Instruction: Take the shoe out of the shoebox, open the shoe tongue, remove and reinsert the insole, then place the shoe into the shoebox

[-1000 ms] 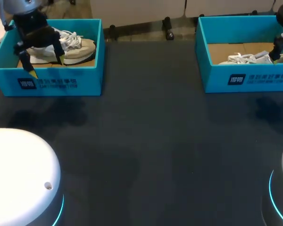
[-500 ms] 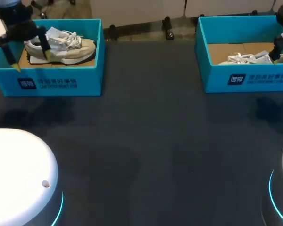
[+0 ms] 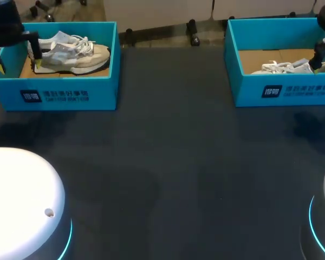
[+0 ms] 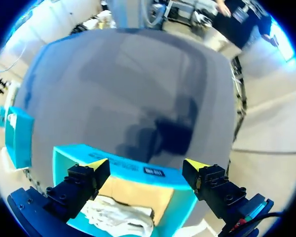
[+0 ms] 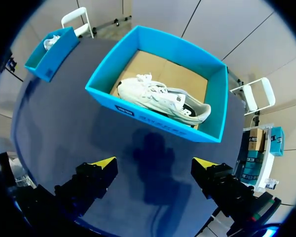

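Dark matte worktop carries two boxes, well apart; the left turquoise cardboard shoebox stands open-topped at the far left corner, the right turquoise cardboard shoebox at the far right corner. Inside the left one a cream low-top sneaker with white laces rests on its sole on the brown floor, toe toward the box's right wall; inside the right one a white lace-up sneaker lies with its toe toward the box's left wall. The left gripper hangs over the left end of its box, fingers released and spread wide, one yellow tip by the sneaker's heel, the other over the left wall; it grasps nothing. The right gripper is also released and empty, its box and sneaker ahead of it.
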`<state>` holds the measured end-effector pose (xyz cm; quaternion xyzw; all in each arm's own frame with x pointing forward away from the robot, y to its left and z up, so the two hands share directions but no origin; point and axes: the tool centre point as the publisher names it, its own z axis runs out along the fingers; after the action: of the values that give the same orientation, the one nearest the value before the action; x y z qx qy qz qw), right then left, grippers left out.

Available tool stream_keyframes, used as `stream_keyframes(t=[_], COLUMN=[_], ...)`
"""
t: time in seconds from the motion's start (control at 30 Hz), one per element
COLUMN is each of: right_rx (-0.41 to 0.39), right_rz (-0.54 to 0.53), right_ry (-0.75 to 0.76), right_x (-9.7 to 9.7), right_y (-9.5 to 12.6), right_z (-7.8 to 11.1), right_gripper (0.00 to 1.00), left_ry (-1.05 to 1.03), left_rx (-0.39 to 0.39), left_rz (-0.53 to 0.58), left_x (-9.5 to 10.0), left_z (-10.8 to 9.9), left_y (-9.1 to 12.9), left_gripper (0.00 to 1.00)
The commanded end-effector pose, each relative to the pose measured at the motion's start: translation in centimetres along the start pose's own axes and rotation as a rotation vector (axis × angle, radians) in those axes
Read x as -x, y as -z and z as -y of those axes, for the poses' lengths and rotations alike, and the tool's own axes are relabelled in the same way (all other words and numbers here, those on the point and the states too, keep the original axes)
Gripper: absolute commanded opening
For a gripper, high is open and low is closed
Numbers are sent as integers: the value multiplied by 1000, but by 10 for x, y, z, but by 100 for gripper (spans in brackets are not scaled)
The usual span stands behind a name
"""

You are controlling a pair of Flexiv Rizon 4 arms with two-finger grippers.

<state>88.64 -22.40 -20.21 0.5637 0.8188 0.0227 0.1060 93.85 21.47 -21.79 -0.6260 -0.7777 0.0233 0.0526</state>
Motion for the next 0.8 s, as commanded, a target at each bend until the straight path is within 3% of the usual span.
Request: stream_keyframes(t=[0.03,0.13,0.4,0.5,0.8], right_rx=[1,1,1,1,1], right_rz=[1,1,1,1,1], right_ry=[0,0,0,0,0], right_x=[0,0,0,0,0], right_y=[0,0,0,0,0], right_z=[0,0,0,0,0], right_gripper=[100,100,100,100,100], left_ry=[-90,-87,-122,-121,-60], left_rx=[66,103,142,162,140], left_rz=[-23,-83,-43,-28,-15], left_x=[-10,-18,-31,-37,-40], left_z=[-4,-19,-54,-77,-130], left_y=[-2,-5,-8,-7,-6], left_gripper=[100,100,100,100,100])
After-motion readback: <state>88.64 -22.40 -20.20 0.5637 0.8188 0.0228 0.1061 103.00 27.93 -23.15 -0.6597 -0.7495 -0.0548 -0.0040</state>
